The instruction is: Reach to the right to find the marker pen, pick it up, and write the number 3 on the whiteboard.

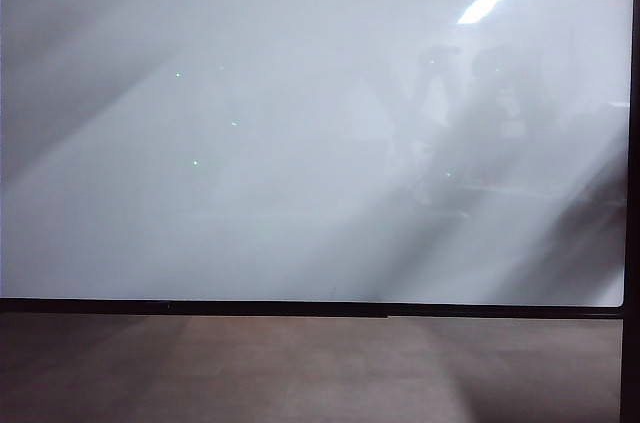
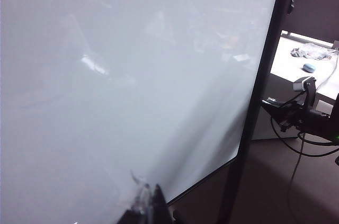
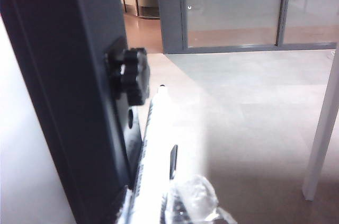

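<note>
The right gripper (image 3: 159,211), right of the whiteboard (image 1: 300,143), held the marker pen (image 3: 156,150) between its fingers; light, stiff, slippery, best gripped mid-barrel. The left gripper's (image 2: 151,205) fingers: cannot tell

Right hand (image 2: 275,108): black, angular, looped black cables. Left hand (image 2: 151,203): dark finger, clear shiny wrap.
</note>
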You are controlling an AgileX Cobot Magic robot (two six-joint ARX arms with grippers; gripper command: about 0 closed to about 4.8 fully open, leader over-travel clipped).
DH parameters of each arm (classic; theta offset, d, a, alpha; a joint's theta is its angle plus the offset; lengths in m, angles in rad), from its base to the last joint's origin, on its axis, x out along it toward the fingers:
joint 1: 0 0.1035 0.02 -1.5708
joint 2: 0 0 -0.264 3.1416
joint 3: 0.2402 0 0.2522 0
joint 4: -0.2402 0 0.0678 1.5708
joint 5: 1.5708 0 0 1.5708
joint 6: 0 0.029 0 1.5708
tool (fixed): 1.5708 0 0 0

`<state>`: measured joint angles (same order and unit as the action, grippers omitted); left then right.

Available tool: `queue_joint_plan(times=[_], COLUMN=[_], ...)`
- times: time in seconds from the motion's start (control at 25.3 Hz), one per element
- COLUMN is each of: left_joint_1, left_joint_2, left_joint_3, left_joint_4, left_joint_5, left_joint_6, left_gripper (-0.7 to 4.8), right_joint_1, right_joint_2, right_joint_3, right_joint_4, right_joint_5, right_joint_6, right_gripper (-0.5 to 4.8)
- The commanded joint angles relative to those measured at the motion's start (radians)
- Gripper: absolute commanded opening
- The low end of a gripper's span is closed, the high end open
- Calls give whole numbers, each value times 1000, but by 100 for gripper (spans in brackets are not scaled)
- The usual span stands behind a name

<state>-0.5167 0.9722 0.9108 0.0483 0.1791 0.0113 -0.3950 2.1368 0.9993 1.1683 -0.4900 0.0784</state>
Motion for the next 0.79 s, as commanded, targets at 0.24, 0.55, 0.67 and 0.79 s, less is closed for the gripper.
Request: queue_joint_plan(times=[0.24, 0.55, 0.67, 0.79], left_joint_1=[1, 1, 1, 1], left_joint_2=[-3, -3, -3, -3], left_joint_3=[5, 5, 5, 5], left_joint_4=[13, 13, 13, 13], left_joint_5=[0, 0, 0, 0], left_joint_6=[8, 8, 8, 8], left_gripper=[-5, -5, -5, -5], right_joint_1=[0, -43, -89, -132], right_joint_2=[-5, -12, -40, -91], right_joint_3=[2, 2, 2, 0], right_joint_4=[53, 146, 145, 138], right_joint_5=[-2, 2, -1, -2], right_joint_6=[1, 53, 87, 97], right_gripper=[72, 72, 72, 72])
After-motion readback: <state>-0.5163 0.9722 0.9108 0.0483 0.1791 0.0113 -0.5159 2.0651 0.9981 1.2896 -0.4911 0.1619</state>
